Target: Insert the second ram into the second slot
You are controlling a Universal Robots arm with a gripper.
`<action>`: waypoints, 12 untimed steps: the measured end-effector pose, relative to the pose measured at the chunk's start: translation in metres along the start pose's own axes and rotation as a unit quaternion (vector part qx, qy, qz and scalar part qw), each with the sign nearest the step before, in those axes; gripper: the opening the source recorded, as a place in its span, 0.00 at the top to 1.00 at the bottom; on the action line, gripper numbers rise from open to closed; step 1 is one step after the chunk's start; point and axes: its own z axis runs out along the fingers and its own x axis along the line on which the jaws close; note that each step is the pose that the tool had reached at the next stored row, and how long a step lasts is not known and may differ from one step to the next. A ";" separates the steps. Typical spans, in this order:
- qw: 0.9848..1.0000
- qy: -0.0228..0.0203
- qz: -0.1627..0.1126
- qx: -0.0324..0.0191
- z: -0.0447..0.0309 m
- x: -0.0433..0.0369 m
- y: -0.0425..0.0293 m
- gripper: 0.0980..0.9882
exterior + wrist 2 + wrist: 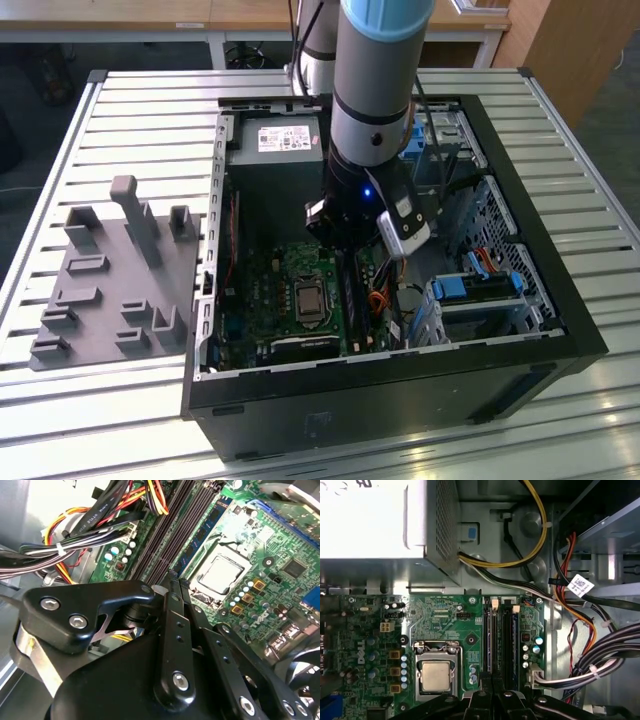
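Jaws: we see them narrow, the tips drawn almost together and nothing visibly between them; they hang low inside the computer case (565, 305), right over the memory slots (502, 640).
Second ram: we take it to be the blue stick (200, 535) standing on edge in the slot bank, just ahead of the jaw tips and apart from them. We cannot tell whether it is fully seated.
Handling: we judge it light, thin and stiff, but fragile. Its chips and contact edge should not be pinched or twisted.
Where to hold: we would hold it by the flat faces near the top edge, or press evenly on that edge.
Neighbours: the processor socket (436, 672) lies to one side of the jaws and the cable bundle (90, 535) close on the other.
Outside: the case stands on the slatted surface (130, 110).
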 end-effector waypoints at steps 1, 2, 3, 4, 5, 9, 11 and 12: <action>1.000 0.000 0.000 0.000 0.0015 0.0000 0.0000 0.97; 1.000 0.000 0.000 0.000 0.0025 0.0000 0.0000 0.97; 1.000 0.000 0.000 0.000 0.0033 0.0000 0.0000 0.97; 1.000 0.000 0.000 0.000 0.0040 0.0000 0.0000 0.97; 1.000 0.000 0.000 0.000 0.0046 -0.0001 -0.0001 0.97; 1.000 0.000 -0.008 0.000 0.0077 -0.0002 -0.0002 0.97; 1.000 0.000 -0.010 0.000 0.0080 -0.0002 -0.0003 0.97; 1.000 0.000 -0.010 0.000 0.0080 -0.0002 -0.0003 0.97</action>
